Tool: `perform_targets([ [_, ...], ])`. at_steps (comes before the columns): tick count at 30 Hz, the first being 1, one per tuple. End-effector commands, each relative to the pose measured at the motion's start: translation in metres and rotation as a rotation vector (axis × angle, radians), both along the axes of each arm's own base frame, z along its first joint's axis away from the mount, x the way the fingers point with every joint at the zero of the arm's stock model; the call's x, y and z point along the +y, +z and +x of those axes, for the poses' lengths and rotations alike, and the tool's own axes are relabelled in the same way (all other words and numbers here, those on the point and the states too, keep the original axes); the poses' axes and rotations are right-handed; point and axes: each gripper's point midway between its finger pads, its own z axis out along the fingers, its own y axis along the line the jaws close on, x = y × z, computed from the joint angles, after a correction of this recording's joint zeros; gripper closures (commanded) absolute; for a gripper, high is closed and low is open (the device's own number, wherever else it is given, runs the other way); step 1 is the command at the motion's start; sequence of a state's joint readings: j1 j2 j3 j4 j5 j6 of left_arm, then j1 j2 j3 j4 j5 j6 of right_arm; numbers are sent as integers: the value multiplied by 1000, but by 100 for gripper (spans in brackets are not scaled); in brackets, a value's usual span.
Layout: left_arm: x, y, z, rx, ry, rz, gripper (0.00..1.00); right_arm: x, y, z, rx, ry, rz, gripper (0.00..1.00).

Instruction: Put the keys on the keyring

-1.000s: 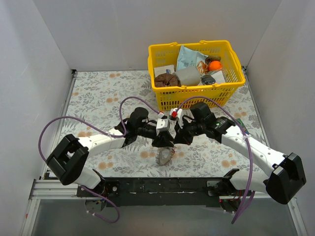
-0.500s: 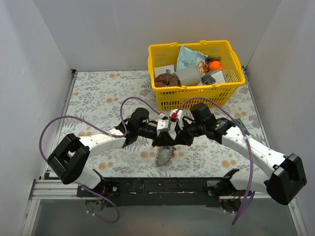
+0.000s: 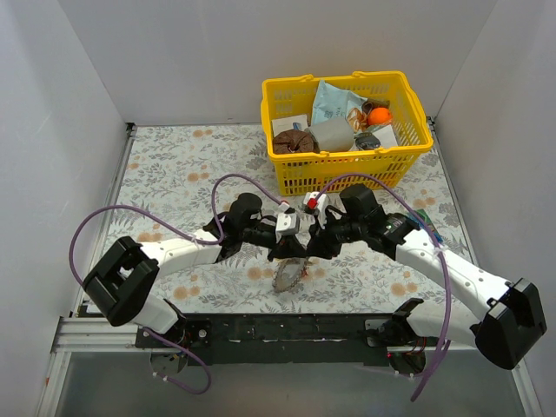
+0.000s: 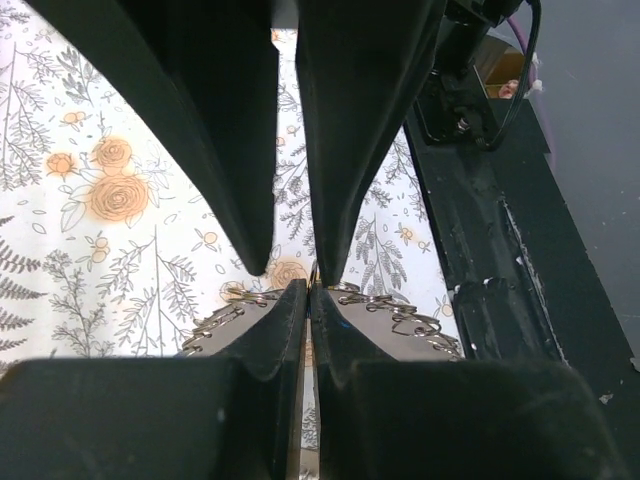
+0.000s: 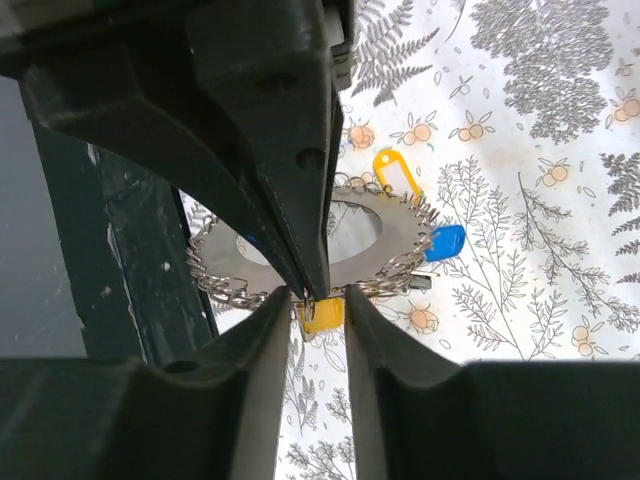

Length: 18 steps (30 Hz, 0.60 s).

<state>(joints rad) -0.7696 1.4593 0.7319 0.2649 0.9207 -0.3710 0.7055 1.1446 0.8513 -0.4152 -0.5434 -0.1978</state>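
The keyring [image 3: 289,274] is a flat silver disc with an open centre and small split rings round its rim. It hangs tilted just above the table under both grippers. It shows in the right wrist view [image 5: 400,245] and the left wrist view [image 4: 379,319]. My left gripper [image 4: 308,288] is shut on a thin wire ring at the keyring's edge. My right gripper [image 5: 318,298] faces it tip to tip, its jaws opening near a yellow-headed key [image 5: 325,315]. A blue key [image 5: 445,242] and another yellow key [image 5: 397,172] sit at the ring's far rim.
A yellow plastic basket [image 3: 339,174] full of odd items stands just behind the grippers. The floral cloth [image 3: 174,174] covers the table. The black base rail [image 3: 287,328] runs along the near edge, close under the keyring. White walls stand on three sides.
The right arm's elbow has shifted slightly to the right. Both grippers stay tip to tip over the keyring, which has barely moved.
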Motion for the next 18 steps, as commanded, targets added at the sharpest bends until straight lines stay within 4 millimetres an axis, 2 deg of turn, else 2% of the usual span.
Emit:
perform_targets([
  [1, 1, 22, -7, -59, -1, -91, 100, 8, 27, 14, -115, -67, 139, 60],
  [2, 2, 23, -7, -49, 15, -99, 100, 9, 30, 14, -125, -79, 156, 53],
  [4, 4, 28, -6, -76, 43, -134, 100, 7, 41, 16, -158, -106, 199, 48],
  [5, 5, 30, -6, -84, 52, -148, 100, 5, 39, 15, -159, -110, 205, 44],
  [7, 7, 35, -6, -89, 77, -187, 100, 4, 46, 15, -180, -117, 241, 42],
  [8, 8, 38, -7, -95, 82, -204, 100, 2, 42, 14, -174, -119, 241, 41],
  [9, 8, 46, -6, -104, 93, -242, 100, 1, 47, 14, -185, -115, 261, 40],
  [11, 11, 44, -10, -95, 97, -262, 100, 0, 45, 10, -174, -98, 275, 40],
  [13, 12, 55, -12, -115, 99, -318, 100, 1, 49, 8, -174, -73, 306, 41],
  [14, 15, 50, -16, -110, 98, -322, 100, 1, 48, 6, -169, -64, 315, 44],
  [15, 16, 56, -17, -136, 93, -358, 100, 2, 45, 4, -160, -49, 322, 46],
  [18, 22, 54, -21, -155, 109, -398, 100, 3, 43, -6, -134, 4, 343, 51],
])
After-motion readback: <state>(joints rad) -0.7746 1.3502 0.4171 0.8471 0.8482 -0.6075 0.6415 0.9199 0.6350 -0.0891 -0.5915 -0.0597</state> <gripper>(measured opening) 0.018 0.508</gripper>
